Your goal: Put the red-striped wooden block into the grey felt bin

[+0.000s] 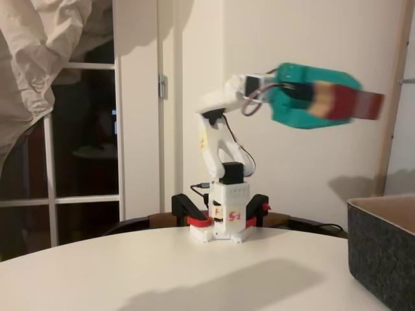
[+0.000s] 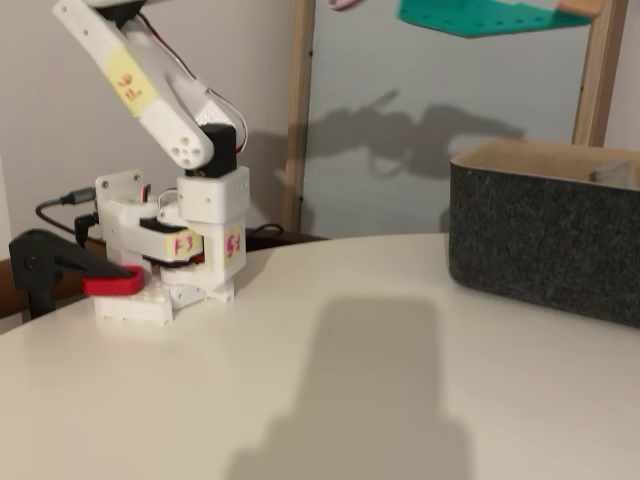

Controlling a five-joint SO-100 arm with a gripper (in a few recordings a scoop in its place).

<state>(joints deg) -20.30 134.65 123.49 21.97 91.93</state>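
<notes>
Pincer (image 1: 343,100), teal plastic, two-fingered, raised high above the desk at the end of the white arm, pointing toward 3 o'clock in a fixed view; image is motion-blurred there. It is clenched on the red-striped wooden block (image 1: 350,102), a small elongated reddish-brown piece with a pale band, which sticks out past the teal fingers toward 3 o'clock, clear of the desk.

In a fixed view the teal underside of the pincer (image 2: 490,15) sits at the 12 o'clock edge of the frame, above and slightly to the 9 o'clock side of the bin; the block cannot be made out there.

Grey felt bin (image 1: 386,256), a large dark charcoal box with fuzzy straight walls and a tan inside, stands on the round white desk (image 1: 194,272) at the 4 o'clock corner, below the pincer. In the other fixed view the bin (image 2: 545,245) is at 3 o'clock.

Arm base (image 1: 224,217), white with red clamps, stands at the desk's far edge, well apart from the bin.
</notes>
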